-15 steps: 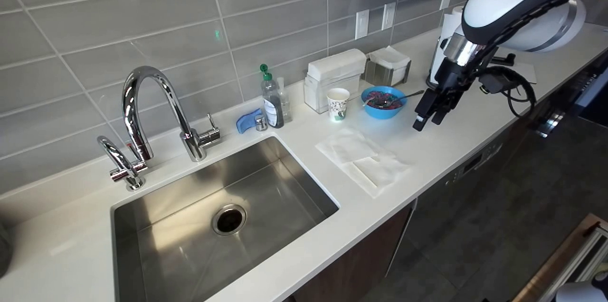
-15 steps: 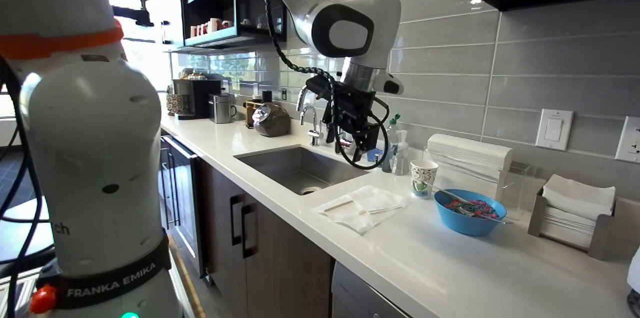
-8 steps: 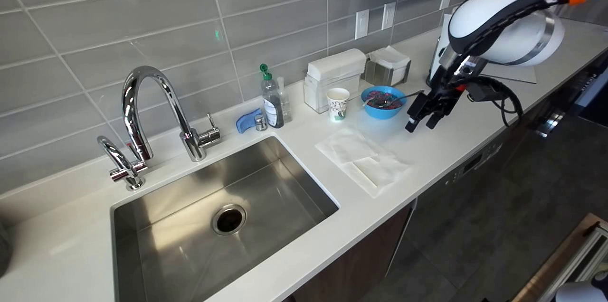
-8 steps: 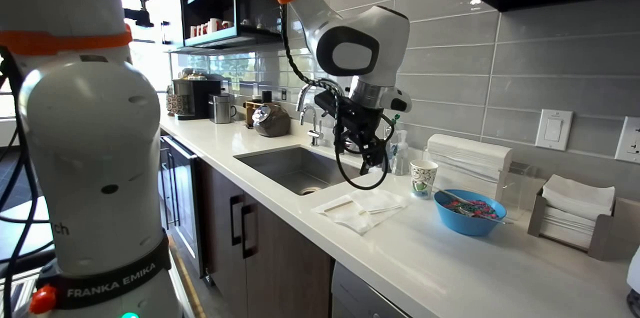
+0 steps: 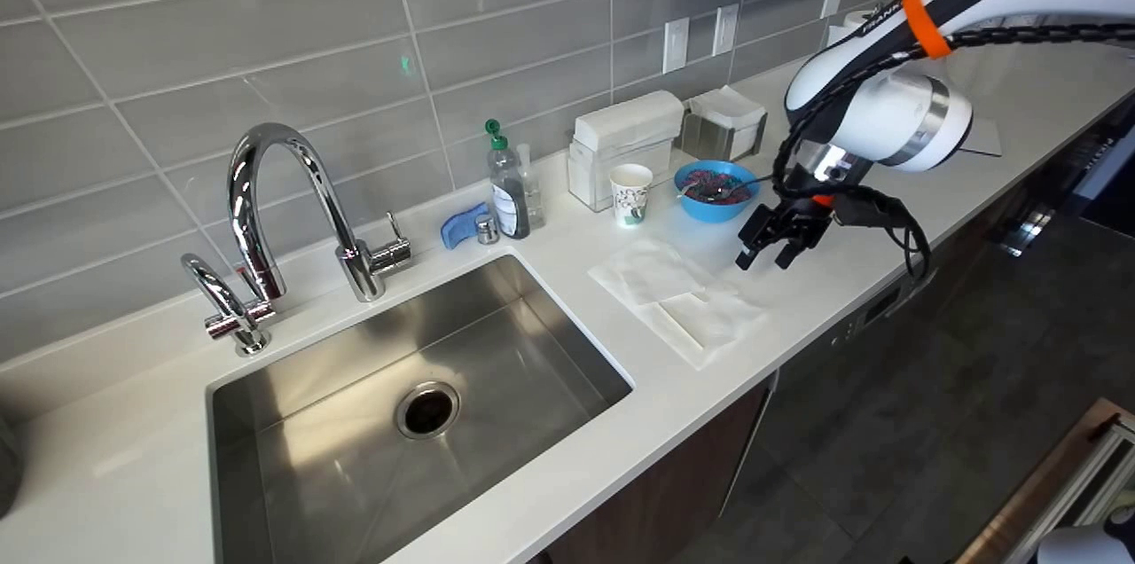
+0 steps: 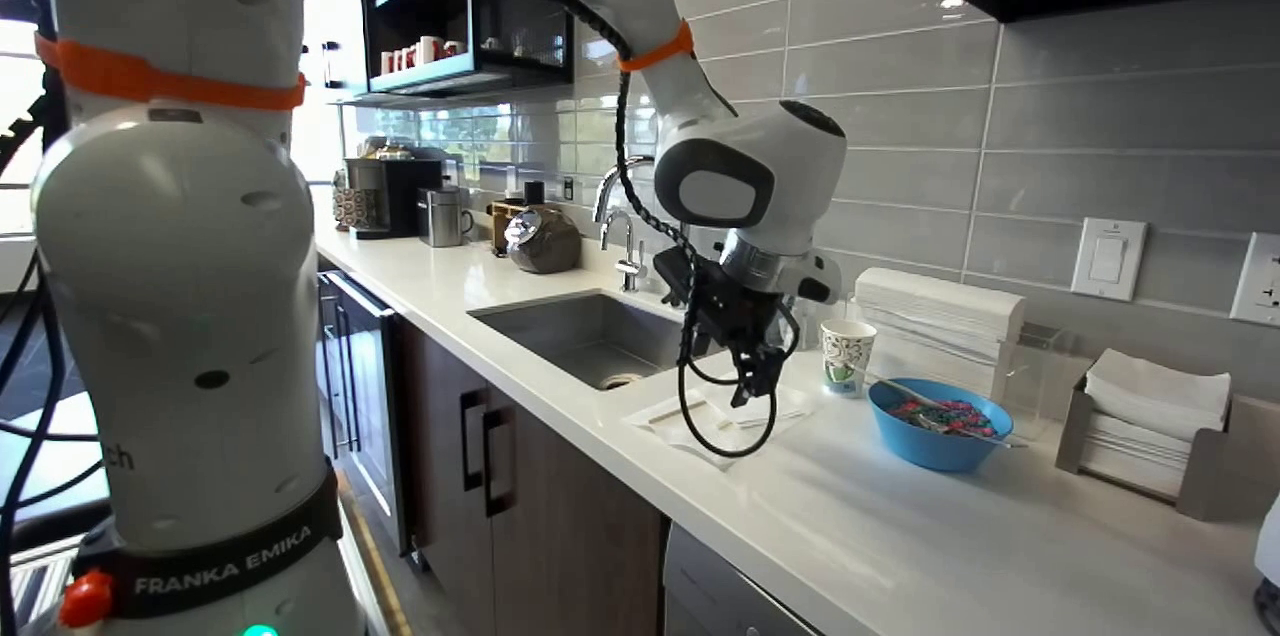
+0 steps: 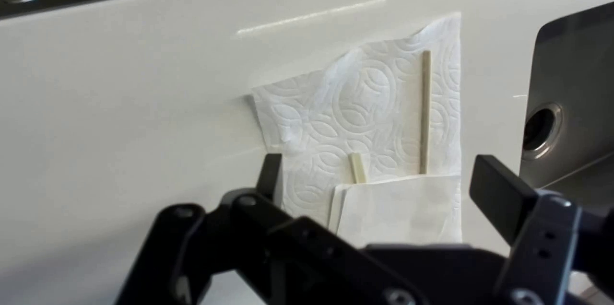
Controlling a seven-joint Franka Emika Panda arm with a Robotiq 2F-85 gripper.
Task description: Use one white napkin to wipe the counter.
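Observation:
The off-white counter (image 5: 825, 289) shows in all views. A plain folded white napkin (image 5: 661, 280) lies flat on an embossed white paper towel (image 5: 723, 316) beside the sink. In the wrist view the folded napkin (image 7: 398, 209) overlaps the towel (image 7: 355, 108) and its lower part is hidden by the gripper. More white napkins (image 6: 1150, 406) stand stacked in a steel holder. My gripper (image 5: 764, 259) is open and empty, above the counter between the towel and the blue bowl. In the wrist view the jaws stand wide apart, with the napkin and towel between and beyond them (image 7: 376, 170).
Thin wooden sticks (image 7: 425, 113) lie on the towel. A paper cup (image 5: 630, 194), a blue bowl (image 5: 716, 207) with a utensil, and a folded-towel dispenser (image 5: 625, 138) stand near the wall. The steel sink (image 5: 426, 342) and the counter's front edge lie close to the towel.
My gripper has moved lower and closer to the towel and napkin, staying open. The objects on the counter have not moved.

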